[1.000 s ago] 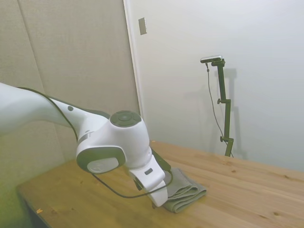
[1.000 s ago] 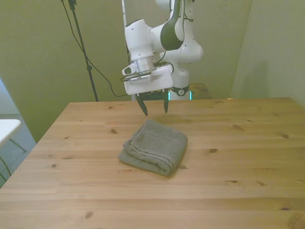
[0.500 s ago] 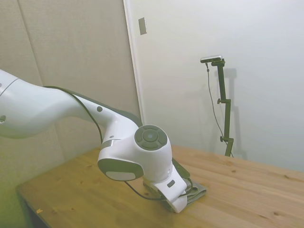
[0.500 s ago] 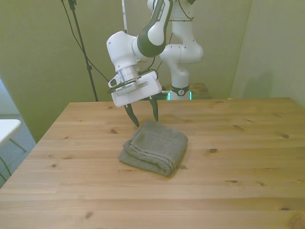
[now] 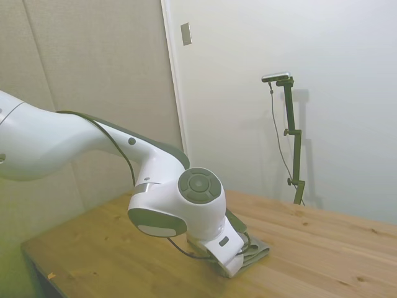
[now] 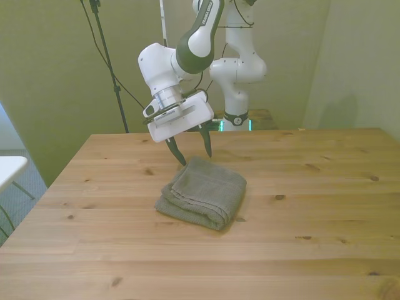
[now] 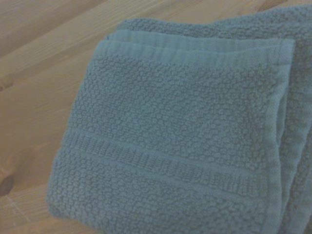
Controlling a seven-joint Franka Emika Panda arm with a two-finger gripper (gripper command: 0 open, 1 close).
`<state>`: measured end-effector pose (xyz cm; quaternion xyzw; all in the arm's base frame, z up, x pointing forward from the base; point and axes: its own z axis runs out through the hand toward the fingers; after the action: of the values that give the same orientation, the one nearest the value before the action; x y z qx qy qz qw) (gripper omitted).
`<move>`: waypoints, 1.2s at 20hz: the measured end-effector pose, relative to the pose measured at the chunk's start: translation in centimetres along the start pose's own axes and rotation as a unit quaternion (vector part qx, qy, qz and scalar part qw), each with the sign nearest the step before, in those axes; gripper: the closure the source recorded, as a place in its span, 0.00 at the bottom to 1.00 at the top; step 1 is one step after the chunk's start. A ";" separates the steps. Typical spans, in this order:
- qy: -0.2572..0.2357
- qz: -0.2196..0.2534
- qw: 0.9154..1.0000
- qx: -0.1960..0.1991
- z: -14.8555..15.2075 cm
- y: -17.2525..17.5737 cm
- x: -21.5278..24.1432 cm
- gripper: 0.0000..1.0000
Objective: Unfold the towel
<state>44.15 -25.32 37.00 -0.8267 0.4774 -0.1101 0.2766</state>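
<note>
The grey-green towel (image 6: pixel 202 193) lies folded in layers on the wooden table (image 6: pixel 312 225), its stacked edges facing the front view's left. My gripper (image 6: pixel 195 153) hangs open just above the towel's far corner, fingers pointing down and tilted. In the side view the arm's wrist hides most of the towel (image 5: pixel 257 251), and the fingers do not show there. The wrist view is filled by the towel (image 7: pixel 185 141), its terry weave and hemmed band seen from close by.
Bare wooden planks surround the towel on all sides. The table's edge (image 6: pixel 69 165) runs down the front view's left, past a black stand and cable behind the table.
The arm swung toward the front view's left and turned the gripper, which stayed at about the same height near the towel's far corner. The towel has not moved.
</note>
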 end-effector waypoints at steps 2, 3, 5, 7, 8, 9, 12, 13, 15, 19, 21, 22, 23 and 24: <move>-0.001 0.001 1.000 0.000 0.1 0.2 0.1 0.00; -0.001 0.002 1.000 0.000 0.1 0.3 0.1 0.00; -0.002 0.003 1.000 0.002 0.3 0.5 0.2 0.00; -0.003 0.004 1.000 0.002 0.6 0.6 0.3 0.00; -0.003 0.005 1.000 0.002 0.8 0.7 0.4 1.00; -0.003 0.004 1.000 0.003 0.9 0.7 0.5 1.00; -0.001 0.001 1.000 0.004 1.1 0.3 0.8 1.00; 0.000 -0.001 1.000 0.004 1.1 0.2 0.9 1.00; -0.001 -0.002 1.000 0.004 1.2 0.0 0.9 1.00; -0.002 -0.004 1.000 0.002 1.4 0.3 1.1 1.00; -0.003 -0.005 1.000 0.001 1.5 0.3 1.1 1.00; -0.003 -0.006 1.000 0.001 1.5 0.2 1.0 1.00; -0.003 -0.006 1.000 0.001 1.6 0.2 1.0 1.00; -0.004 -0.007 1.000 0.001 1.6 0.2 1.0 1.00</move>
<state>45.22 -25.70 35.49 -0.8302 0.4704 -0.1096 0.2784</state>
